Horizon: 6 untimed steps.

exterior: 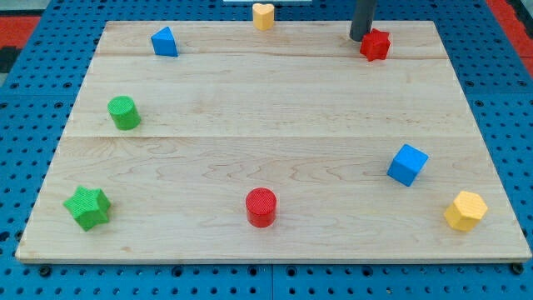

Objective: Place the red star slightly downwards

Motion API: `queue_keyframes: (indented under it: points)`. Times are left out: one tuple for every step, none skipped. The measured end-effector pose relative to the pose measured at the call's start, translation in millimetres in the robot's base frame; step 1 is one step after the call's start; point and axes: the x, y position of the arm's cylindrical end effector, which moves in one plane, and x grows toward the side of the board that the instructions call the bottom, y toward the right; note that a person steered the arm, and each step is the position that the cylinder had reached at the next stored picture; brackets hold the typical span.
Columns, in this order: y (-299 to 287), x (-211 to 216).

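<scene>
Camera view: my tip (360,37) seemingly touches red star (376,45).

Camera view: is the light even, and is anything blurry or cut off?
Camera view: light is soft and even, no glare on the wooden board; each block, like the red cylinder, casts a faint shadow; focus is sharp; the rod above my tip is cropped at the view's top.

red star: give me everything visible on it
The red star is a small solid block, uniformly red with a matte, plastic-like look, lying flat on the wooden board near the top edge, toward the view's right. Its points look blunt. My tip sits right against its upper-left side, apparently touching. No other block is near it.
</scene>
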Motion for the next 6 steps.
queue_keyframes:
  points:
    - [0, 0]
    - [0, -22]
    - [-3, -34]
    - [29, -10]
    - [17, 45]
    - [17, 104]
